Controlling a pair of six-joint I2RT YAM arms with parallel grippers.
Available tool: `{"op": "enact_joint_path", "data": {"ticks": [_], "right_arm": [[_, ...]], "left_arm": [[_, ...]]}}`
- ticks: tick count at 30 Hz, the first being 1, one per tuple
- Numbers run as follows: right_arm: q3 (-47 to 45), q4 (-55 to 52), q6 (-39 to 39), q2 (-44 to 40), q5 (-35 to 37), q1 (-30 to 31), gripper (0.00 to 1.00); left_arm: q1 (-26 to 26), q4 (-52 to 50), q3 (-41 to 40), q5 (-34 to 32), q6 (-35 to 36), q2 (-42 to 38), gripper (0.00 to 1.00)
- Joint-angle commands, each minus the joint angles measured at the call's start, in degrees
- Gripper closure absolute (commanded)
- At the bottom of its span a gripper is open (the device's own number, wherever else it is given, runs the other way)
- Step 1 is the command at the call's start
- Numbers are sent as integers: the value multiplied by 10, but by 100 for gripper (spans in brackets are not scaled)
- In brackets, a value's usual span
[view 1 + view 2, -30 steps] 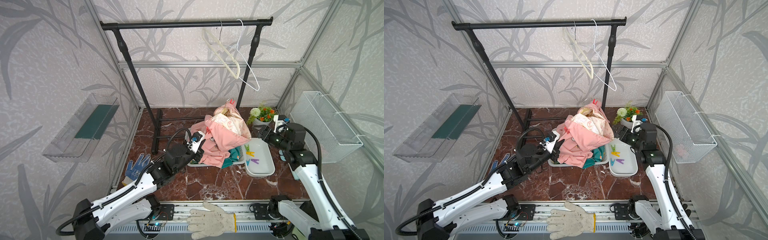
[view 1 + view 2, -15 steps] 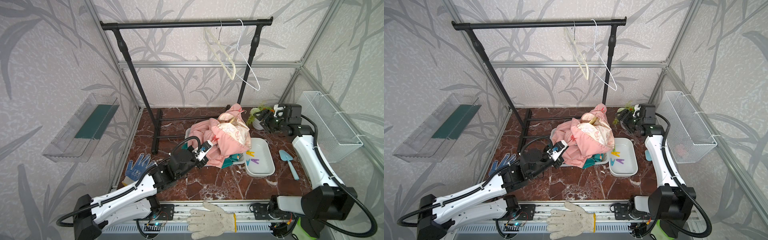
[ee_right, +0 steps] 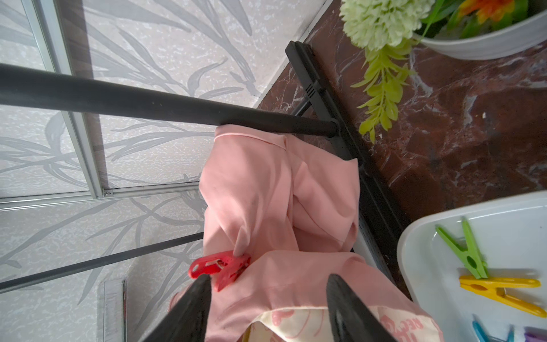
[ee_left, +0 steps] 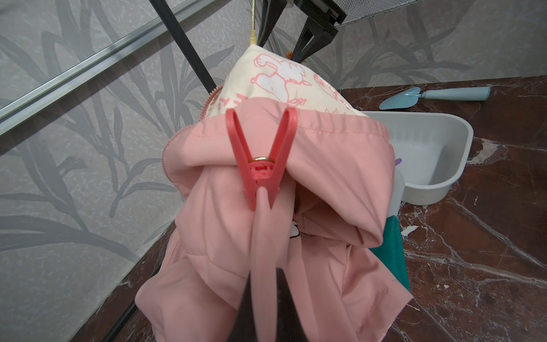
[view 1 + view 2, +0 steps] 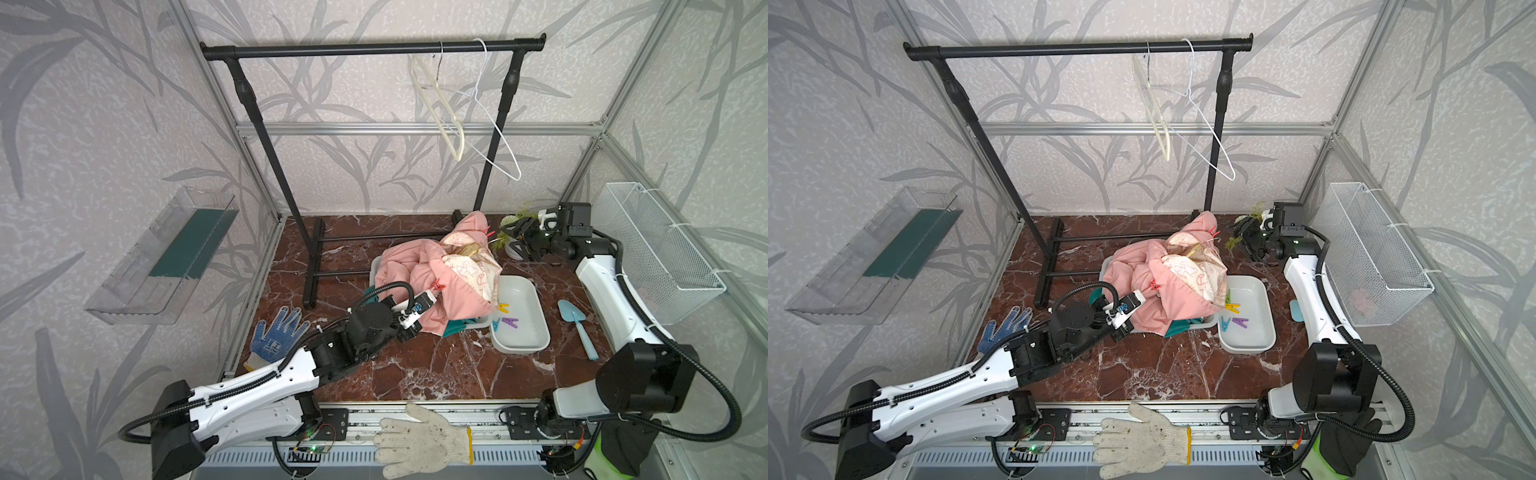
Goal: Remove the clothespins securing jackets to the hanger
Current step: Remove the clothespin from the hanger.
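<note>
We are pinching the pink jacket (image 5: 415, 266), heaped by the white tray (image 5: 524, 300), in our clamped left gripper (image 4: 263, 296). Our right gripper (image 3: 268, 284) is hovering wide-fingered at its top, beside a red clothespin (image 3: 220, 268). A second red clothespin (image 4: 260, 160) is clipping its fold.

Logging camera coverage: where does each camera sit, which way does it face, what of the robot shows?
Both top views: high behind the arms, looking down over the table and rack; left arm and right arm show.
Left wrist: on the left arm, facing the pink jacket and a red clothespin; the left fingers pinch pink fabric.
Right wrist: on the right arm, facing another red clothespin on the jacket; the right fingers show, open.
Shared: both wrist views catch the jacket and white tray.
</note>
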Motion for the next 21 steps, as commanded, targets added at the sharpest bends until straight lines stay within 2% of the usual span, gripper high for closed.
{"op": "enact_joint_path", "data": {"ticks": [1, 6, 17, 21], "right_arm": [[14, 13, 23, 10, -18, 5, 37], [37, -14, 9, 21, -11, 11, 38], [30, -47, -10, 36, 1, 26, 52], [34, -74, -21, 31, 11, 27, 53]], "left_arm": [[-16, -19, 23, -16, 31, 9, 100], [-26, -15, 20, -23, 41, 11, 100], [-35, -11, 22, -37, 53, 12, 100], [-36, -10, 21, -41, 56, 11, 100]]}}
